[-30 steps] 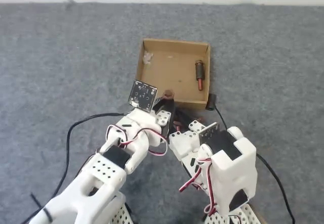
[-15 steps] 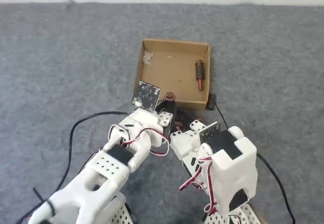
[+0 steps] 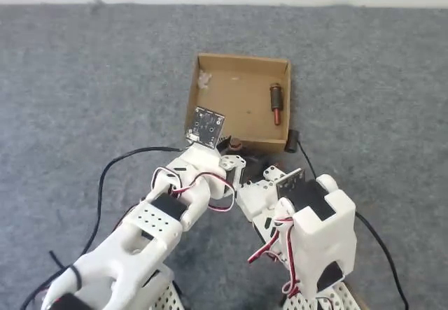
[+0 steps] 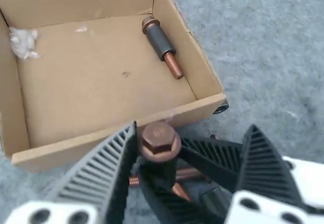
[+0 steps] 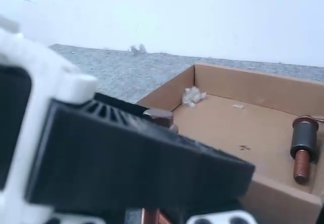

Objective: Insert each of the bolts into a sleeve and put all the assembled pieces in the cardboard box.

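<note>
The cardboard box (image 3: 234,107) sits open-topped in the middle of the grey tabletop (image 3: 84,79), nearer the far edge than the arm bases. One assembled piece (image 3: 276,101) lies flat on the box floor, close along the wall on the right arm's side. It is a copper bolt passed through a dark sleeve (image 4: 158,37), with the hex head toward the far wall and the threaded end toward the near wall. A tuft of white fluff (image 3: 204,80) lies in the far corner of the box on the left arm's side. The left gripper (image 4: 193,130) is positioned just outside the near wall of the box, with its jaws set wide. A second bolt (image 4: 159,142) stands between these jaws, head toward the wrist camera, and the head touches one jaw while staying well apart from the other. Below the head, a copper threaded length (image 4: 177,175) shows among dark ribbed parts, and what it belongs to cannot be determined. The right gripper (image 3: 248,166) is located just beside the left gripper on the near side of the box, and its jaws are almost closed, most likely clamping something. A small dark object (image 3: 292,141) rests on the tabletop, touching the near corner of the box on the right arm's side. A black cable (image 3: 105,184) runs across the tabletop beside the left arm.
</note>
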`<control>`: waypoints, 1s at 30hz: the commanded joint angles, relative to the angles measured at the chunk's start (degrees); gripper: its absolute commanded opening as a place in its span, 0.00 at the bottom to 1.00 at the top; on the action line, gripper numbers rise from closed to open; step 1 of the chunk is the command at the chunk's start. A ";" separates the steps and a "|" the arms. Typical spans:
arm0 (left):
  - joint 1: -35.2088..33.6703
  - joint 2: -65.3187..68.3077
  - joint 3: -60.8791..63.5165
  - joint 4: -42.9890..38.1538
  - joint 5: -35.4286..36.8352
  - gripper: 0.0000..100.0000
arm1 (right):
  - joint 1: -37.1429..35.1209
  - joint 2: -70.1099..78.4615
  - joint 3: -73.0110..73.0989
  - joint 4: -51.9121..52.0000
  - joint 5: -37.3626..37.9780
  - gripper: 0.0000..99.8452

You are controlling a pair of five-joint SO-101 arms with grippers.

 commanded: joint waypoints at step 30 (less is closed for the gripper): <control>-24.44 -42.46 -0.66 26.55 6.15 0.01 | 1.19 -2.95 1.23 -1.45 0.70 0.01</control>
